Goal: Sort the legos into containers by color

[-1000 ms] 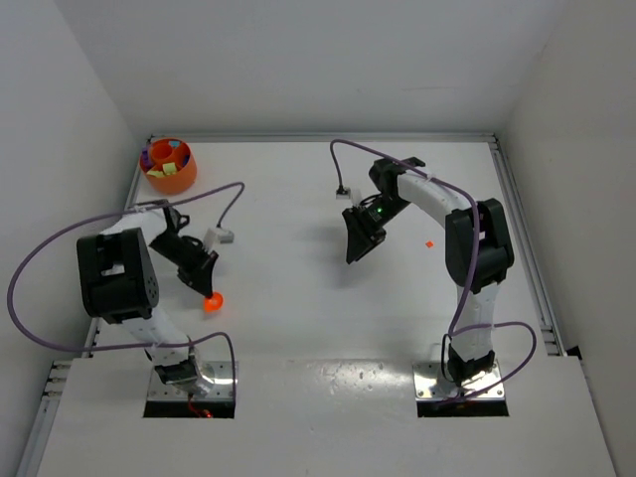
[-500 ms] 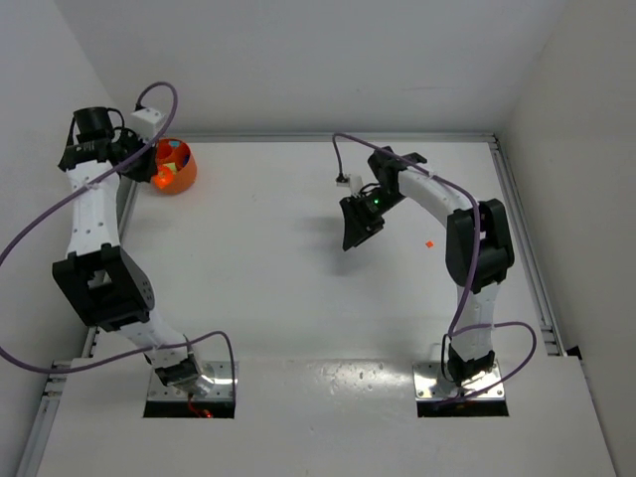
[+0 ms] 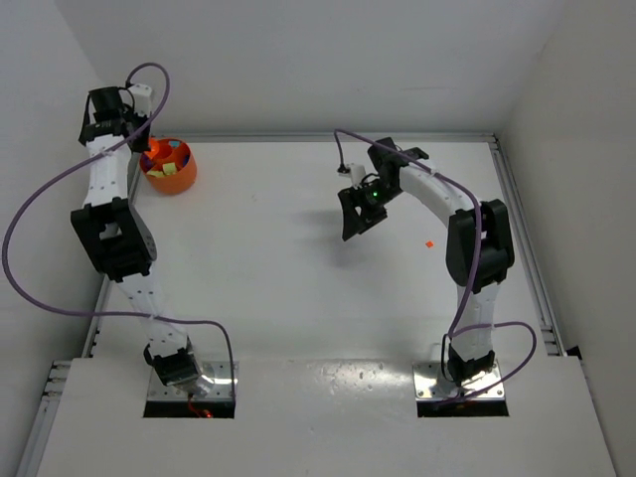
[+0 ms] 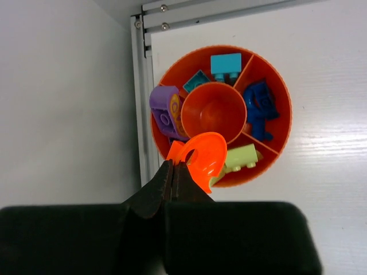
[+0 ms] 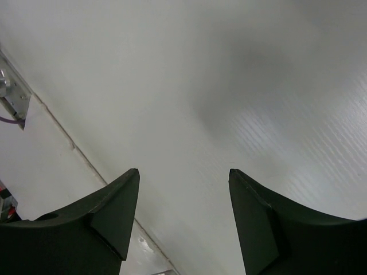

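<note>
Checking the left wrist view first, I found the orange bowl [image 4: 179, 71] in the upper centre of the frame. It was divided into a round middle cup [image 4: 212, 112] and outer compartments. Teal bricks [image 4: 225, 63] lay in the top compartment, blue bricks [image 4: 261, 109] in the right one, a yellow-green brick [image 4: 238, 159] in the bottom one and a purple piece [image 4: 163, 109] in the left one.

The left gripper [image 4: 172, 169] was pinched narrow on an orange ring-shaped piece [image 4: 203, 157]. That piece overlapped the bowl's lower-left rim in the frame; I could not tell whether it touched the bowl.

In the top external view the bowl sat at the upper left of the frame, on the table [image 3: 278, 258] just beside the left rail [image 3: 131, 189]. One orange-red brick [image 3: 429, 243] lay alone on the table, right of centre. The right gripper [image 3: 353, 224] hung to the left of that brick, well apart from the bowl. In the right wrist view its fingers [image 5: 109, 212] stood wide apart, with white table surface showing between them.
</note>
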{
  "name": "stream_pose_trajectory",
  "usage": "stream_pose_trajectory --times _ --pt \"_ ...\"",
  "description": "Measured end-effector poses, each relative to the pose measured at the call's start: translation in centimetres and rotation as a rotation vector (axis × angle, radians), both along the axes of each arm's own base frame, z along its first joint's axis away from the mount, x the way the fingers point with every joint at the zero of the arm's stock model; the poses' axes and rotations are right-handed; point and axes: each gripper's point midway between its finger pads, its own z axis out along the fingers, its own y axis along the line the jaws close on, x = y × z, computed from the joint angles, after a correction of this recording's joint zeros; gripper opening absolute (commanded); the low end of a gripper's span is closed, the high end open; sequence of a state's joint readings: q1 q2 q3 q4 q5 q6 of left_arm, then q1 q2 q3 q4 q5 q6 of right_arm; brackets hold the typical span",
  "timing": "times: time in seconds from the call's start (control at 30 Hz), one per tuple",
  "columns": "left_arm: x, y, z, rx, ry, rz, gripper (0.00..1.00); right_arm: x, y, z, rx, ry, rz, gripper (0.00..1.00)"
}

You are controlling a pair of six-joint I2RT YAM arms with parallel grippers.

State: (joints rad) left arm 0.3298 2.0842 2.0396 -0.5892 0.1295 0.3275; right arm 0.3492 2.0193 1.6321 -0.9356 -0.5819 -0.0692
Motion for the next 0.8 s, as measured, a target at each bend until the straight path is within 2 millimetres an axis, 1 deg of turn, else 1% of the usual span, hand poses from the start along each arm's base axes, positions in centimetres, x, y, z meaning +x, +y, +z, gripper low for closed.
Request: stream_pose_trajectory --times 0.13,0.27,0.4,0.47,0.67,0.8 --pt "1.4 -0.5 -0.6 0.03 -0.007 0.008 0.0 0.1 0.0 0.0 -0.003 -0.001 -0.004 0.64" --pt "3.1 -1.4 -0.4 0.062 -0.033 0.006 0.0 0.2 0.0 0.0 -0.003 -0.003 -0.008 0.64" --pt "4.6 -1.8 -0.3 0.092 -0.055 0.012 0.0 0.3 0.0 0.0 -0.002 -0.008 -0.009 0.64" --pt "5.0 -1.6 -0.6 0.1 -0.06 0.021 0.0 0.3 0.1 0.0 -0.001 -0.008 -0.009 0.64" --pt "5.3 -0.7 -2.2 0.119 -0.036 0.056 0.0 0.3 0.0 0.0 -0.001 -0.009 -0.009 0.64" --pt "5.3 -0.4 -2.1 0.13 -0.038 0.066 0.0 0.3 0.0 0.0 -0.001 -0.008 -0.009 0.64"
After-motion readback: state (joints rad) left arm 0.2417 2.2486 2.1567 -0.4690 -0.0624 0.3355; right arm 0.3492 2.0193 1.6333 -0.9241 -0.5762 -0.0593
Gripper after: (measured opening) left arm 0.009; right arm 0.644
